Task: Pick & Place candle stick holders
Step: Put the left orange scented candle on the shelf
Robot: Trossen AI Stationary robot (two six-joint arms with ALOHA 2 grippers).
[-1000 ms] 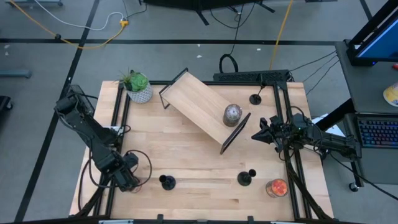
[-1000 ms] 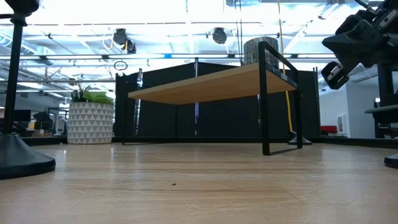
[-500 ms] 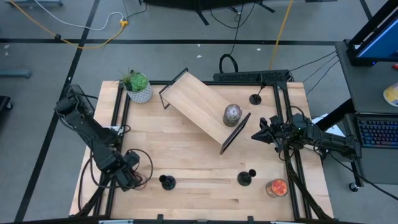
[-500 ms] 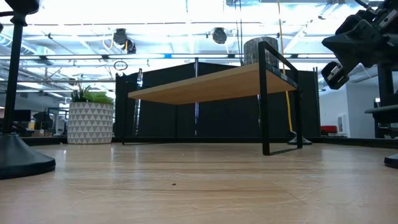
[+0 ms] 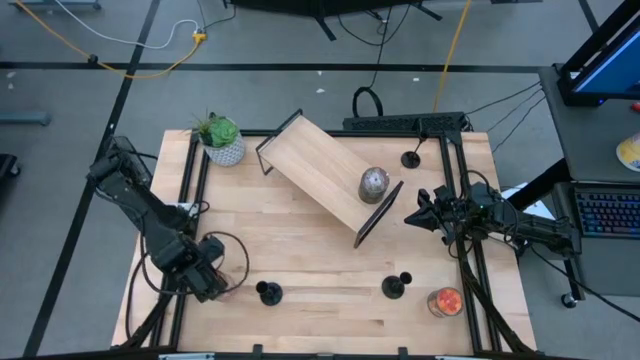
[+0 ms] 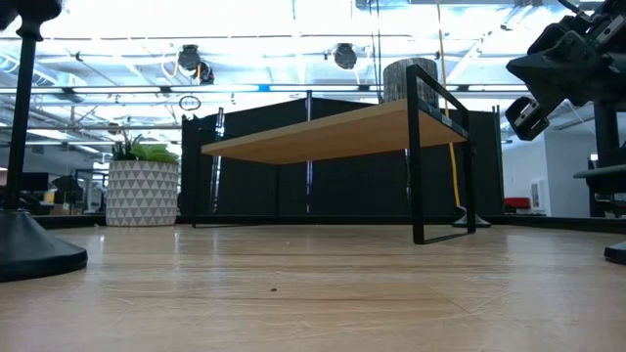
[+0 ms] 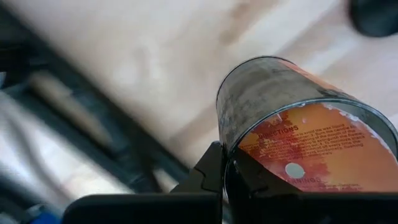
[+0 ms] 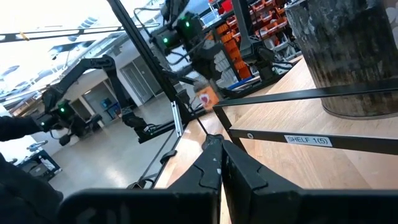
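Observation:
Three black candle stick holders stand on their round bases on the wooden table: one at the near left (image 5: 268, 293), one at the near middle (image 5: 395, 287), one at the far right (image 5: 411, 158). The near-left one shows in the low view (image 6: 24, 235), and its base in the left wrist view (image 7: 375, 14). My left gripper (image 5: 215, 280) is at the table's near left, left of that holder, shut on a glass jar (image 7: 292, 124) with an orange label inside. My right gripper (image 5: 412, 216) is shut and empty above the table, just right of the shelf's right end. My left gripper holds the glass jar by its wall at the rim (image 7: 225, 146), one finger inside (image 7: 245, 177) and one outside (image 7: 208, 174). The fingers come from above, pointing down into the open mouth. Whether the jar's bottom is on the table I cannot tell.
A low wooden shelf (image 5: 325, 175) with black legs stands slantwise at the middle, a grey candle (image 5: 374, 183) on its right end. A potted plant (image 5: 222, 140) stands at the far left. A second jar with orange inside (image 5: 445, 301) stands at the near right.
My left gripper has gone a little toward the table's far edge, now shut on the jar.

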